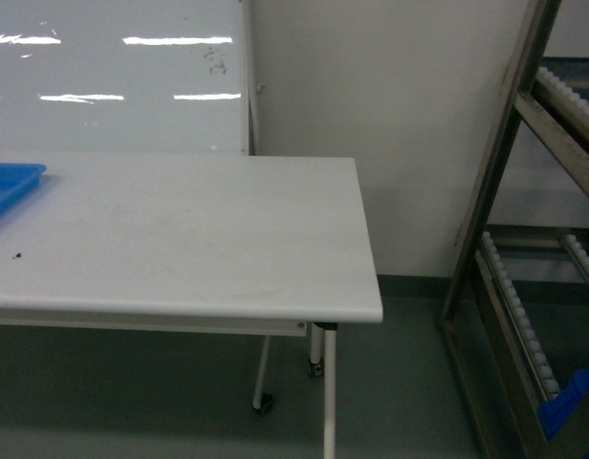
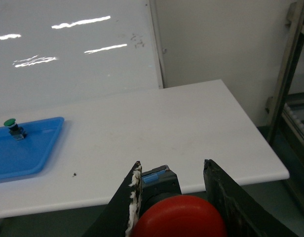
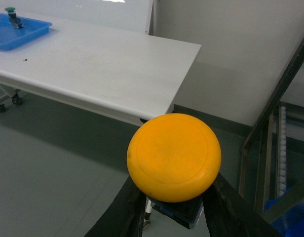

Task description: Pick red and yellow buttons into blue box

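In the left wrist view, my left gripper is shut on the red button. Its red cap fills the gap between the black fingers and its black switch block points toward the table. In the right wrist view, my right gripper is shut on the yellow button, held above the floor off the table's right end. A corner of the blue box shows low behind the rack bars, also at the head view's bottom right as the blue box. Neither gripper shows in the head view.
A white table stands ahead with a whiteboard behind it. A shallow blue tray at its left end holds a green button. A metal roller rack stands at the right, past a strip of grey floor.
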### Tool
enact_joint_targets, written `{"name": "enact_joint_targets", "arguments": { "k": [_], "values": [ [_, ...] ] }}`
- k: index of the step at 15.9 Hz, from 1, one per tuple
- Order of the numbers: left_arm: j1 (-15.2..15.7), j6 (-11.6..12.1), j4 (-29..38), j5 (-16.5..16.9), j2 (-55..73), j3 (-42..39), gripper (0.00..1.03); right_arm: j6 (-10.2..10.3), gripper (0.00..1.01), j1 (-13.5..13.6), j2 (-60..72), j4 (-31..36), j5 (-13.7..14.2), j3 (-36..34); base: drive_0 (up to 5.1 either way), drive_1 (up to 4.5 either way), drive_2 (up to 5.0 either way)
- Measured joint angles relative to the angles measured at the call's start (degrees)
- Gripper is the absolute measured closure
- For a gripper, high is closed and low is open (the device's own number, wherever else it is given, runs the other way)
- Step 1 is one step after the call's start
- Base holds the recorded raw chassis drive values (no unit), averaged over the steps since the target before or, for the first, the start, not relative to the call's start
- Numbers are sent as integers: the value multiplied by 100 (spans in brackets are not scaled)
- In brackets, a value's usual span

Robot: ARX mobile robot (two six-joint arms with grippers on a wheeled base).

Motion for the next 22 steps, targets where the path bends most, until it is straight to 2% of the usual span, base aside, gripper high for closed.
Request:
{"name": "enact_joint_targets", "arguments": {
  "k": [22],
  "values": [
    [-4,0,0,7,0,-2,72,0,76,0,0,0,0,0,481,-344,-150]
  ]
}}
